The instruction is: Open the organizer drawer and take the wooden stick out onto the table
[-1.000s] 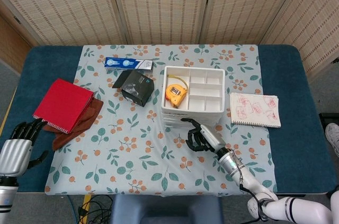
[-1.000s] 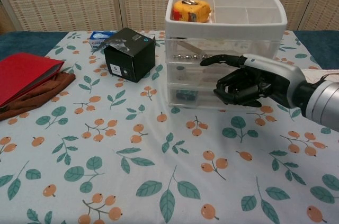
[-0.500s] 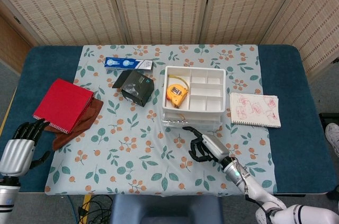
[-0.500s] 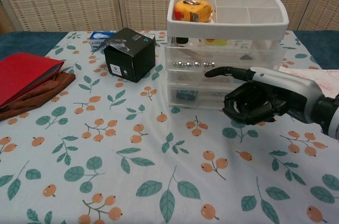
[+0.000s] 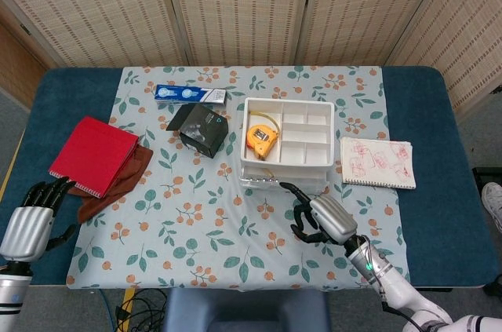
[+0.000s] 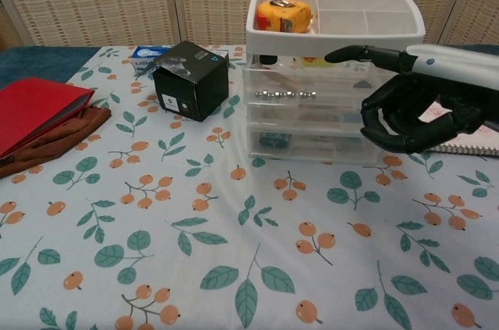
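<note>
The organizer (image 5: 286,142) (image 6: 327,123) is a white tray on top of clear drawers, and it stands mid-table. Its upper drawer (image 5: 271,183) (image 6: 312,74) sticks out a little at the front. Through the clear fronts I see small items, but I cannot make out a wooden stick. My right hand (image 5: 323,219) (image 6: 417,104) hovers just in front of the organizer's right side. Its fingers are curled in on nothing, with one finger (image 6: 359,54) stretched out level with the tray's rim. My left hand (image 5: 33,218) rests at the table's near left edge with its fingers spread.
A yellow tape measure (image 5: 260,138) (image 6: 283,15) lies in the top tray. A black box (image 5: 204,131) (image 6: 191,79) stands left of the organizer, with a blue packet (image 5: 189,94) behind it. A red notebook (image 5: 94,155) lies on brown cloth at the left. A sketch pad (image 5: 377,162) lies at the right.
The right hand drew back from the drawer fronts towards me and rose to the right in the chest view. The upper drawer slid out slightly. The left hand barely moved.
</note>
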